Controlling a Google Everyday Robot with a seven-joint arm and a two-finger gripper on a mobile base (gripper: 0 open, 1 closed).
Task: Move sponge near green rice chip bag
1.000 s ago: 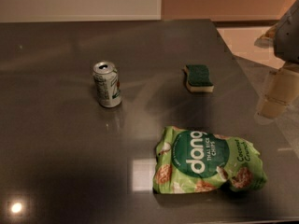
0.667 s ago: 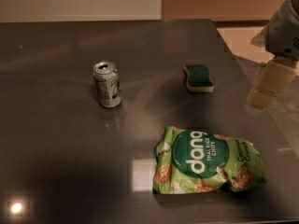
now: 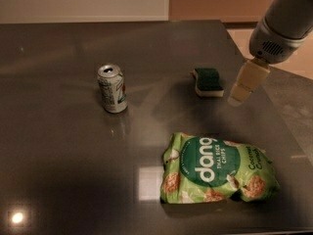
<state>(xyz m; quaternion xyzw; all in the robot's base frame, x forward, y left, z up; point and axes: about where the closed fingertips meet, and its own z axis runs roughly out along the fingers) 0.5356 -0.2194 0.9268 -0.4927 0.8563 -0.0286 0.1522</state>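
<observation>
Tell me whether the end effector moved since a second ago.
Yes. The end effector, right of the sponge, has shifted left toward it; the sponge stayed put.

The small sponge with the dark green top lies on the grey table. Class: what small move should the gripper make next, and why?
Probably ease the gripper sideways and down onto the small wavy-edged sponge, dark green over cream foam. The gripper hangs just beside it, not touching it, and the sponge lies apart from the crinkled light green rice chip bag.
</observation>
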